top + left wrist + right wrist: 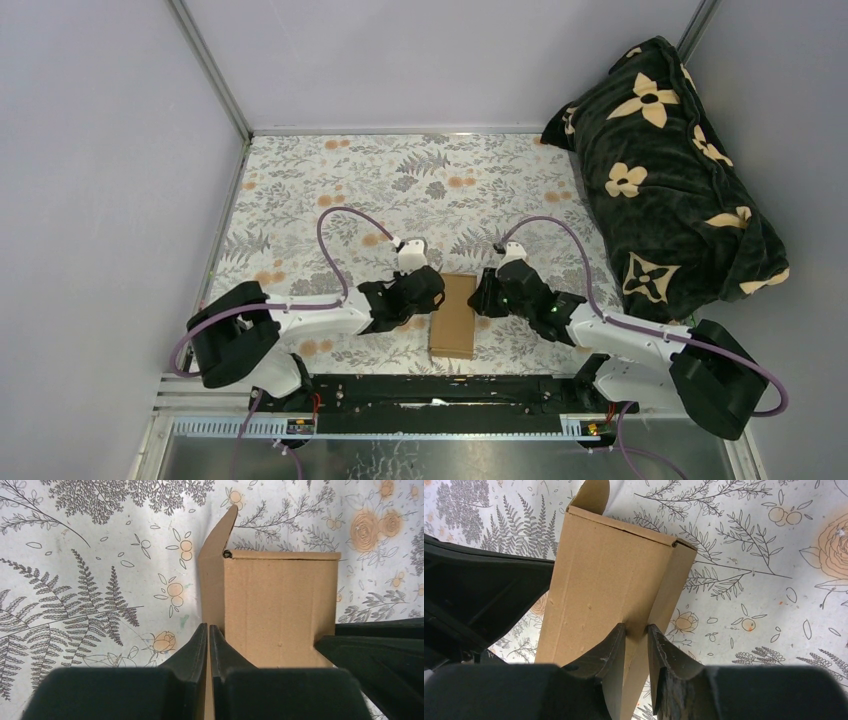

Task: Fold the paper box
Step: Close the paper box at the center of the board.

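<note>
Brown paper box point(454, 315), end flap raised — left hand point(208, 628) clamps its side wall, right hand point(636, 628) still part open at the right edge.

No readable text, label or number shows anywhere, the paper box point(277, 605) included.

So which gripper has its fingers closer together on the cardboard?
The left gripper: its fingers nearly touch on the left wall of the paper box, while the right gripper shows a wider gap.
</note>
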Tool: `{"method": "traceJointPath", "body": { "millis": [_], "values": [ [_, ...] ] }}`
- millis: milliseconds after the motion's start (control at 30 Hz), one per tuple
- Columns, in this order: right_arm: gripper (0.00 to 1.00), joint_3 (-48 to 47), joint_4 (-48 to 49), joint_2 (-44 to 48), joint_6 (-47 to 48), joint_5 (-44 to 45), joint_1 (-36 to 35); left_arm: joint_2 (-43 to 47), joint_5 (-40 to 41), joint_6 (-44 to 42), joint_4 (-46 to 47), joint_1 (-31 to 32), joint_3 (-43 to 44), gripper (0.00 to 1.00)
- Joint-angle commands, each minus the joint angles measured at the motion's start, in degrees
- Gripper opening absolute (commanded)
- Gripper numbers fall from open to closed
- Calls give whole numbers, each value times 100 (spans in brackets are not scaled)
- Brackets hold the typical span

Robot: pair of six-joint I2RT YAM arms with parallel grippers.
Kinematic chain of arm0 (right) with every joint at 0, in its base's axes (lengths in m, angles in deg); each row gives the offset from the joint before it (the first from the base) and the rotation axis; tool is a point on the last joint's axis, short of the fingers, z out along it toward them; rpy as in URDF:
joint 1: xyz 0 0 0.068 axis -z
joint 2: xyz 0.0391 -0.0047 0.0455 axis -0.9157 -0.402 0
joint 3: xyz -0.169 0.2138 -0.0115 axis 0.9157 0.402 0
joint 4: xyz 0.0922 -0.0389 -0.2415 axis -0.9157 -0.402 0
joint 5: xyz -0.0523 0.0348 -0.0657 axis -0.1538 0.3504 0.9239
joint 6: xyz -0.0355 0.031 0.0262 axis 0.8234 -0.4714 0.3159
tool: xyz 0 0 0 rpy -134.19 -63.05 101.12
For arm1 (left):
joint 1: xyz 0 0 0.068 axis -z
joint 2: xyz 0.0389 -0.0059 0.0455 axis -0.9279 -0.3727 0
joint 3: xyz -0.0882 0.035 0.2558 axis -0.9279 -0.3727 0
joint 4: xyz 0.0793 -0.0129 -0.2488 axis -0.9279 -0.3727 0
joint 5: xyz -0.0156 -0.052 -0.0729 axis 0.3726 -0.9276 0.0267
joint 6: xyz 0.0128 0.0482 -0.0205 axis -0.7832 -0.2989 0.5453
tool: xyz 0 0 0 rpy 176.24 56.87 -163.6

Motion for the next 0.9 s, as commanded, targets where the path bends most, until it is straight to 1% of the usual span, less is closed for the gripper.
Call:
{"method": "traceJointPath", "body": {
  "millis": [0, 100, 333, 600, 767, 867],
  "values": [
    [28, 436, -685, -208, -336, 60, -44, 299, 136, 19, 248, 57, 112, 10],
    [28, 613, -686, -44, -515, 168, -44, 326, 154, 24, 192, 48, 51, 10],
    [26, 1395, -439, 918, -1199, 386, -46, 305, 164, 87, 260, 13, -137, 10],
    [25, 1657, -939, 1751, -1634, 676, -46, 457, 184, 152, 280, -30, -396, 10],
    [25, 1704, -1101, 1867, -1814, 746, -50, 470, 95, 142, 342, -52, -448, 10],
    [23, 1816, -984, 1811, -1955, 658, -60, 453, 16, 128, 447, -53, -401, 10]
  ]
}}
